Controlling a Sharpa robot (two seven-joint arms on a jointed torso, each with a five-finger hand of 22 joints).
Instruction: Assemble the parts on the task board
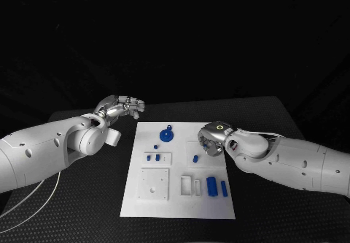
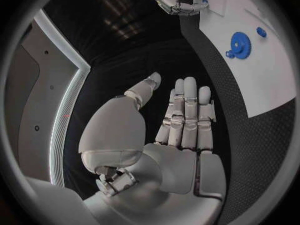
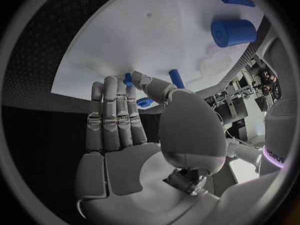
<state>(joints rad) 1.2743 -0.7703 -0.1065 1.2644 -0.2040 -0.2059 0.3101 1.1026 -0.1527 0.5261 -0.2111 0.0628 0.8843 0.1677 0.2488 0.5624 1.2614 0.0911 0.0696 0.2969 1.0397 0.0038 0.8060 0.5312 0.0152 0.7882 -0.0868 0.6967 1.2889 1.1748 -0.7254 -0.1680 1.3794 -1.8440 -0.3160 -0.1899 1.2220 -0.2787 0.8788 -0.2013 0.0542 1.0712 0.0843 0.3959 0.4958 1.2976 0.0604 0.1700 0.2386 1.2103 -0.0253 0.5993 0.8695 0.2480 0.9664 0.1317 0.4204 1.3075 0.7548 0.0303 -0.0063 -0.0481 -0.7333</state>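
The white task board lies in the middle of the black table. On it are a blue gear, small blue pegs, a short blue piece, a thick blue cylinder and a thin blue bar. My right hand hovers over the board's far right part, fingers pinching a small blue peg, its thumb close to the short blue piece. My left hand is beyond the board's far left corner, off the board, fingers extended and holding nothing. The gear shows ahead of it.
White raised blocks sit on the board: a square plate at the near left, a smaller one holding the pegs, and narrow slotted blocks. Black table surface surrounds the board on all sides.
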